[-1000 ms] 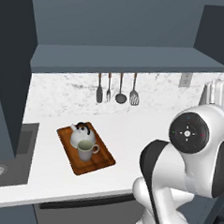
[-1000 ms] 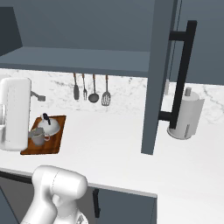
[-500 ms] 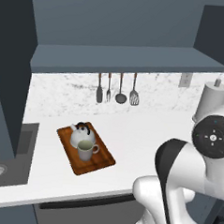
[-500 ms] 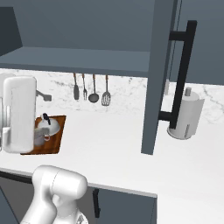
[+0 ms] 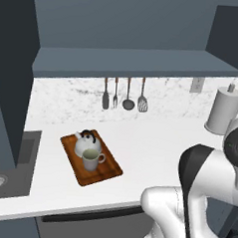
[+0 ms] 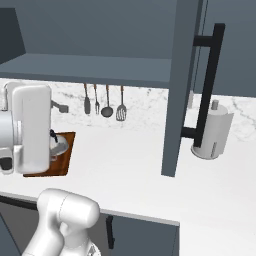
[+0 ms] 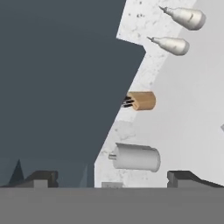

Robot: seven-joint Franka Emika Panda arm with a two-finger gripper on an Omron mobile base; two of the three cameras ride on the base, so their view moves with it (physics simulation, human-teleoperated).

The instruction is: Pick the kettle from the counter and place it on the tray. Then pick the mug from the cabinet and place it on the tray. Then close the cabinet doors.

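Hand view: fingers (image 7: 113, 177) spread wide, released, rolled sideways facing cabinet door (image 7: 57, 87), prob. not touching.

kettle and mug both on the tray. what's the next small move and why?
Probably bring the open gripper up to the cabinet door that stands swung out over the counter. The kettle and mug already sit on the tray, so closing the doors is what's left.

Kettle (image 5: 86, 143) and mug (image 5: 91, 160) upright on tray (image 5: 106, 173) — touching
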